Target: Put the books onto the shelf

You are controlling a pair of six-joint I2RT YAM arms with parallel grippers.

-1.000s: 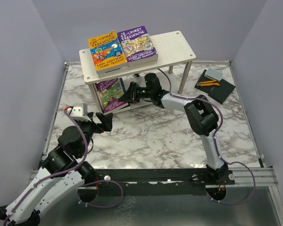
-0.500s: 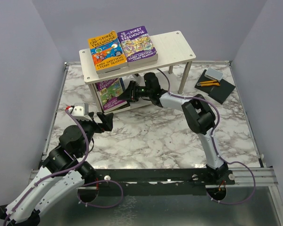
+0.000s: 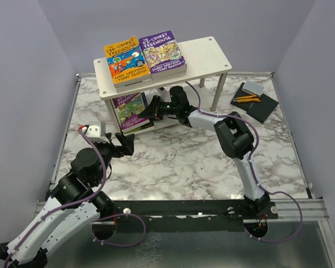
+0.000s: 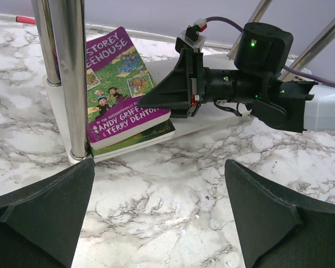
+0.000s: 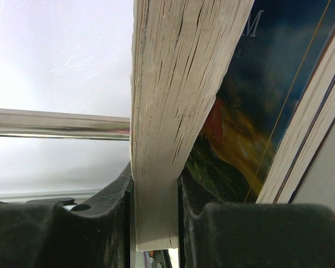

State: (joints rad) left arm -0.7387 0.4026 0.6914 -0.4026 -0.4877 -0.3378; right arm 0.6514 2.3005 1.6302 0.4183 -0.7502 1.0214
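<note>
The shelf (image 3: 204, 56) stands at the back with an orange book (image 3: 123, 58) and a purple book (image 3: 162, 51) flat on its top board. A purple Treehouse book (image 3: 129, 109) lies on the lower board over a green-edged one (image 4: 151, 134). My right gripper (image 3: 151, 109) reaches under the top board to that stack's right edge. It is shut on a book's pale page block (image 5: 167, 111), next to a dark blue cover (image 5: 240, 123). My left gripper (image 3: 124, 144) hovers open over bare marble in front of the shelf's left post (image 4: 72, 78), holding nothing.
A flat black pad (image 3: 255, 100) with pencils and an eraser lies at the back right. The shelf's silver posts (image 3: 220, 92) flank my right arm. Grey walls close in on the marble table (image 3: 178, 162) on three sides.
My right gripper has slid slightly left and deeper under the top board, taking the upper book with it. The left arm has stayed put.
</note>
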